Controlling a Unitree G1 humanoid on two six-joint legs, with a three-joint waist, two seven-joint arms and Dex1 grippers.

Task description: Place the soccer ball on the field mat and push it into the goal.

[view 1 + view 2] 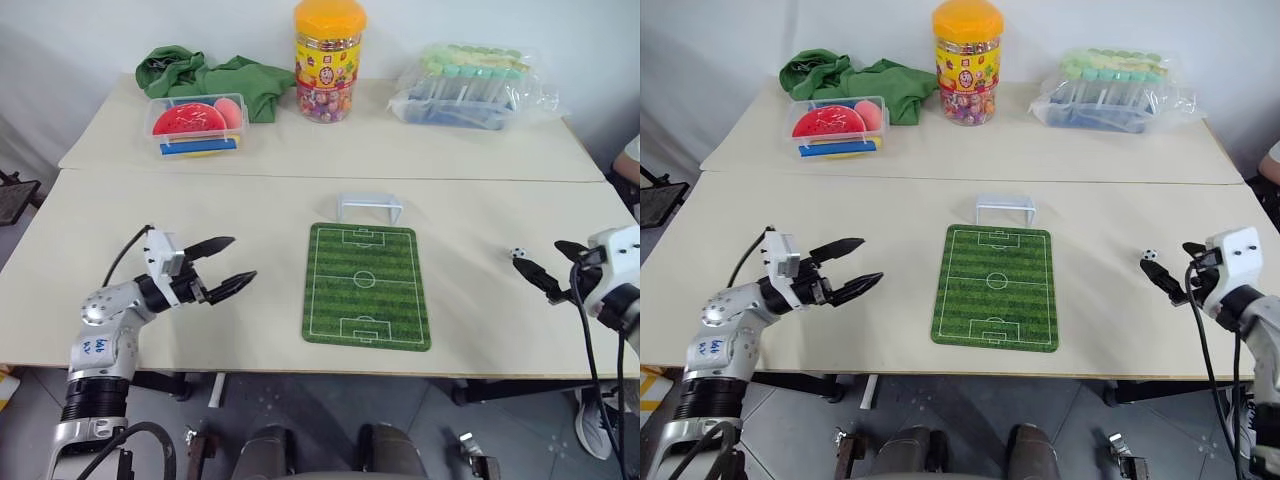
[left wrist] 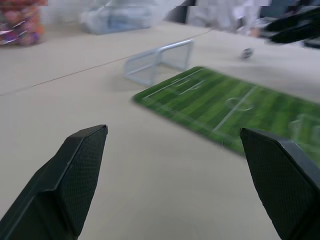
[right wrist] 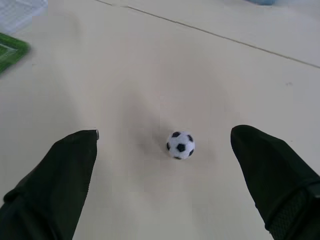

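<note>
**Ball on bare table, off the mat, between my right fingers' line of sight**

The soccer ball sits on the beige table, to the right of the field mat and well apart from it. It rests on the bare tabletop, not on the green. In my right wrist view it lies just ahead of the fingertips and between them, touching neither.

My right gripper hangs near the table's right edge with its jaws spread wide and nothing in them. Its black fingers point toward the ball, which is just beyond the tips in the head views.

My left gripper is over the left part of the table, well clear of the mat. Its jaws are also parted, holding nothing, and the fingers aim across toward the mat and the goal.

The field mat lies flat near the table's front edge, centred, long side running away from me. The goal stands on the table just beyond the mat's far short edge, upright, mouth facing the mat. From these views I cannot tell whether it touches the mat's edge.

Far side of the table, from left to right: a green cloth, a clear plastic box with red and blue items inside, a candy jar with an orange lid, and a clear bag of tubes with pale green caps.
</note>
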